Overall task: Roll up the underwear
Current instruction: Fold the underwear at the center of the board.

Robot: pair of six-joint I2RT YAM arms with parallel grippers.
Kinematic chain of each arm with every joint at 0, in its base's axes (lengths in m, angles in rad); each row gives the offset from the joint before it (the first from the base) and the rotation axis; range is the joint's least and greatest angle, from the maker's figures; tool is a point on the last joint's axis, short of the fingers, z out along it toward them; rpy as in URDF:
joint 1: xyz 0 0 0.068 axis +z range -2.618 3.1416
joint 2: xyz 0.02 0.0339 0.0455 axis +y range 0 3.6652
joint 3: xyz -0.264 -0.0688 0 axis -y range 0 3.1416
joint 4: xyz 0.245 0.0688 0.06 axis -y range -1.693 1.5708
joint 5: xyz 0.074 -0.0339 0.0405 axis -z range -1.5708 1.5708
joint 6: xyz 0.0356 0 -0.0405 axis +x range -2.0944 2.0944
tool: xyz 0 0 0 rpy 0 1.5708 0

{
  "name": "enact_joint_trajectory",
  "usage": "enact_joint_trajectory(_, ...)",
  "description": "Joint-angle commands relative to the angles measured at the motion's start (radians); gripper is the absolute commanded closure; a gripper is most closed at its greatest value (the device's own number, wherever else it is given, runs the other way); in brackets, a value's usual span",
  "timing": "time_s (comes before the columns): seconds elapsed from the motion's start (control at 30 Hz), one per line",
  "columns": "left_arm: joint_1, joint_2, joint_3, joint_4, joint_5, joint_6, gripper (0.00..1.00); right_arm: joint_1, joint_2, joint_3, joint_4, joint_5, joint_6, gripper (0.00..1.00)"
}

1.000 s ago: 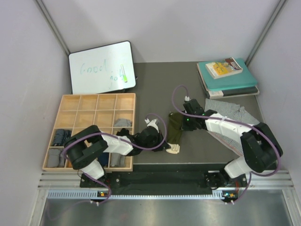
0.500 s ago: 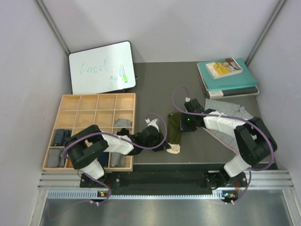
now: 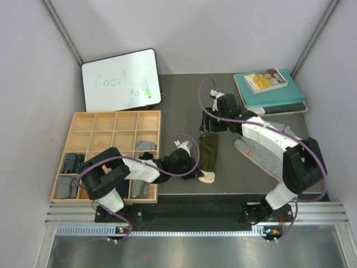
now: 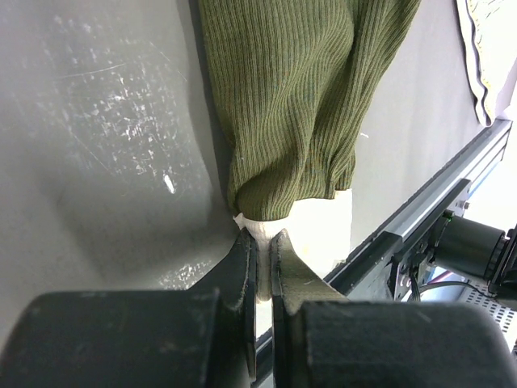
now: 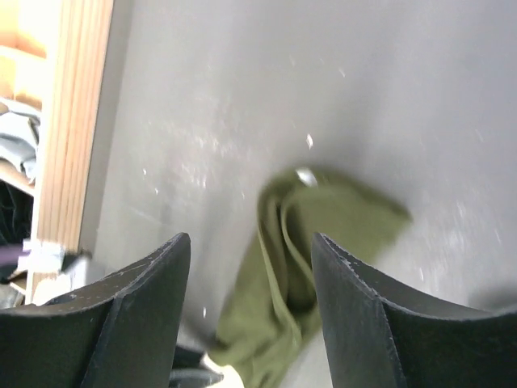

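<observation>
As viewed from above, the olive green underwear point(image 3: 209, 155) lies lengthwise on the dark surface point(image 3: 184, 100), folded into a narrow ribbed strip, cream waistband point(image 4: 319, 226) nearest the arm bases. I count several garments: this one, one patterned piece point(image 3: 265, 161) flat under the right arm point(image 3: 257, 139), several grey and dark pieces in the wooden tray point(image 3: 114, 114). My left hand point(image 4: 260, 242) is pinched tight on the waistband. My right hand point(image 5: 250, 242) hangs above the far end, fingers point(image 5: 137, 315) wide apart, holding nothing.

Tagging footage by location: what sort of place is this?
Probably a robotics lab test cell: white panel walls box in a dark table, and a left arm and right arm are bolted to an aluminium rail.
</observation>
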Motion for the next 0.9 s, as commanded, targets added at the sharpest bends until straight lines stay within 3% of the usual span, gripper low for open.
enact_joint_trajectory(0.0, -0.008, 0.038, 0.004, -0.122, 0.019, 0.034, 1.00, -0.006, 0.127, 0.082, 0.030, -0.076, -0.063, 0.39)
enact_joint_trajectory(0.37, -0.008, 0.061, 0.024, -0.133, 0.034, 0.040, 1.00, -0.005, 0.258, 0.109, 0.013, -0.110, -0.089, 0.40)
enact_joint_trajectory(0.57, -0.008, 0.067, 0.028, -0.138, 0.038, 0.040, 1.00, -0.005, 0.298, 0.113, -0.001, -0.113, -0.091, 0.49)
enact_joint_trajectory(0.67, -0.008, 0.064, 0.028, -0.142, 0.034, 0.042, 1.00, -0.005, 0.319, 0.125, -0.019, -0.096, -0.092, 0.56)
enact_joint_trajectory(0.73, -0.008, 0.063, 0.027, -0.145, 0.030, 0.040, 1.00, -0.005, 0.328, 0.132, -0.027, -0.077, -0.088, 0.67)
enact_joint_trajectory(0.77, -0.008, 0.060, 0.027, -0.150, 0.030, 0.040, 1.00, -0.005, 0.328, 0.135, -0.028, -0.069, -0.081, 0.73)
enact_joint_trajectory(0.8, -0.008, 0.056, 0.024, -0.152, 0.030, 0.040, 1.00, -0.005, 0.327, 0.138, -0.028, -0.064, -0.071, 0.85)
enact_joint_trajectory(0.87, -0.008, 0.053, 0.019, -0.156, 0.028, 0.034, 1.00, -0.005, 0.316, 0.142, -0.028, -0.047, -0.057, 0.96)
